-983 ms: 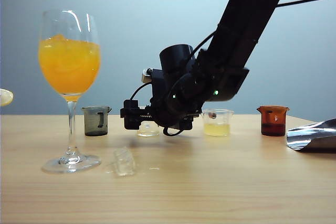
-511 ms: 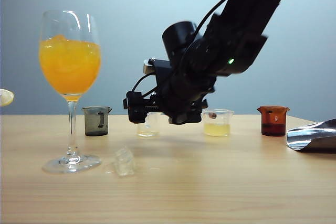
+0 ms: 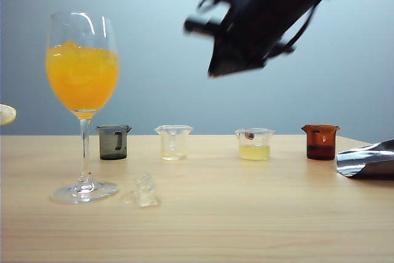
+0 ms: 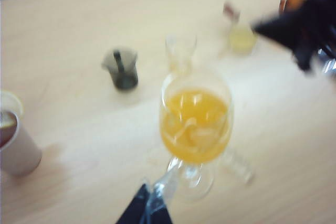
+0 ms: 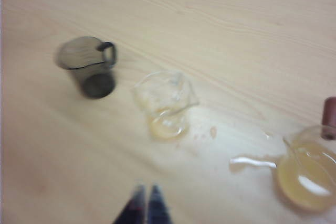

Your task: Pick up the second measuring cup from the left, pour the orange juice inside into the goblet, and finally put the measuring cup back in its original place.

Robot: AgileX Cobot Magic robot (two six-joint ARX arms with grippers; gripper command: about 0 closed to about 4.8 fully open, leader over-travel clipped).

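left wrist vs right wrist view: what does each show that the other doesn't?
Left wrist only: the goblet full of orange juice, a paper cup at the frame edge, the blurred right arm, and the left gripper low beside the goblet's foot.
Right wrist only: small spill drops on the table, and the shut right gripper.
Both: the smoky grey cup, the near-empty second measuring cup, the pale yellow cup.

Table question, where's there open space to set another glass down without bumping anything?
Bare wood spans the front of the table, right of the ice cube. Also open: between the pale yellow cup and red-brown cup. Crowded around the goblet.
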